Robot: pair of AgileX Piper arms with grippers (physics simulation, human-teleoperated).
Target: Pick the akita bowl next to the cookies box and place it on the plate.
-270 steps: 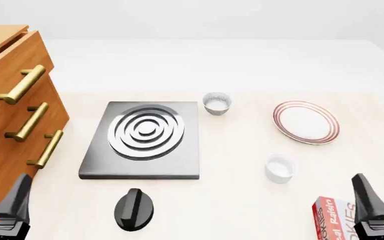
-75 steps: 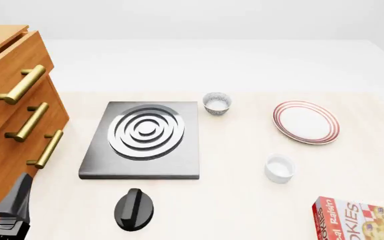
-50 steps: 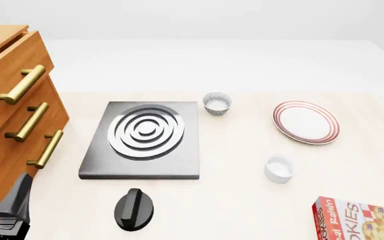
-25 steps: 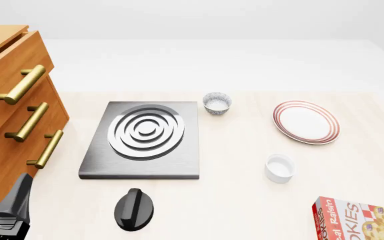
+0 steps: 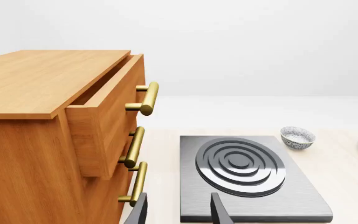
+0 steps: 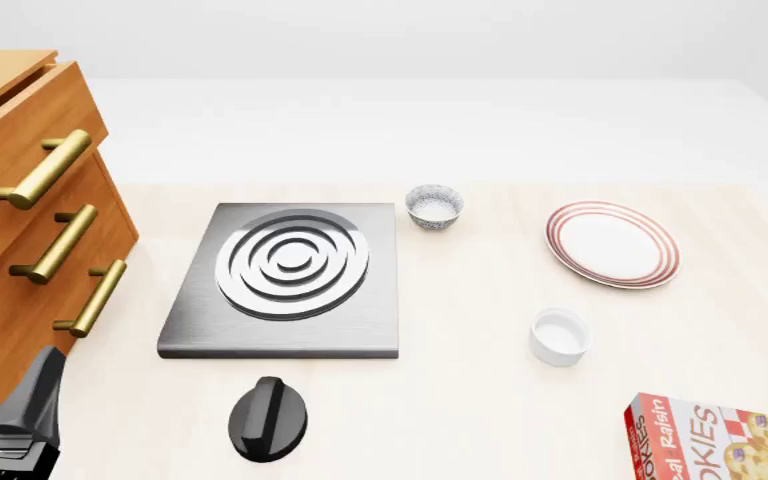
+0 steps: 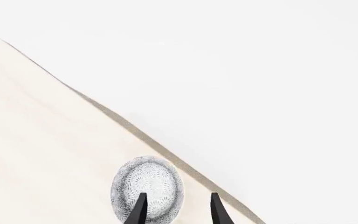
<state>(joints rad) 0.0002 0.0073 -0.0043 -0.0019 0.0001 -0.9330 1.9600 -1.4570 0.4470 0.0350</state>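
A grey-and-white patterned akita bowl [image 7: 147, 186] sits close to the table's edge in the right wrist view. My right gripper [image 7: 177, 212] is open just above it, one finger over its rim and the other outside. That gripper and bowl lie outside the front view. The red cookies box [image 6: 720, 440] lies at the front right corner. The striped plate [image 6: 612, 244] rests at the right back. A same-looking bowl [image 6: 434, 206] [image 5: 297, 137] stands beside the stove. My left gripper [image 6: 4, 395] [image 5: 177, 214] is open and empty at the front left.
A grey stove [image 6: 288, 278] with ring burner fills the middle, its black knob [image 6: 268, 418] in front. A plain white cup [image 6: 560, 336] stands between plate and box. A wooden drawer cabinet [image 6: 24, 230] with brass handles lines the left, top drawer slightly open.
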